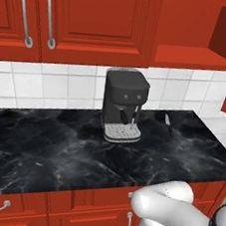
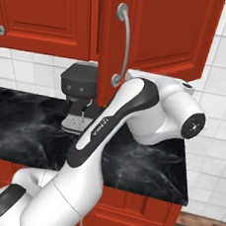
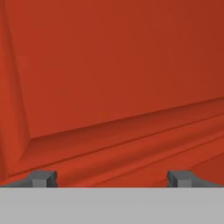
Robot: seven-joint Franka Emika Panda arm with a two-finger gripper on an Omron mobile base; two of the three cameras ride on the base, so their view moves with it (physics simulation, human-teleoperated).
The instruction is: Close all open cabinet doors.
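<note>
Red panel of the open door [image 3: 122,78] is faced at a slant by the gripper [image 3: 112,178], jaws spread wide and empty, door swung out at twelve o'clock, handle [image 2: 123,46] running vertical.

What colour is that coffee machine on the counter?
The coffee machine is dark grey to black, with a silver drip tray; the left base view shows it best.

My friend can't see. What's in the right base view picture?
A red cabinet door with a long silver handle hangs open above a black counter. The white robot arm reaches up in front of it, and a dark coffee machine stands behind.
</note>
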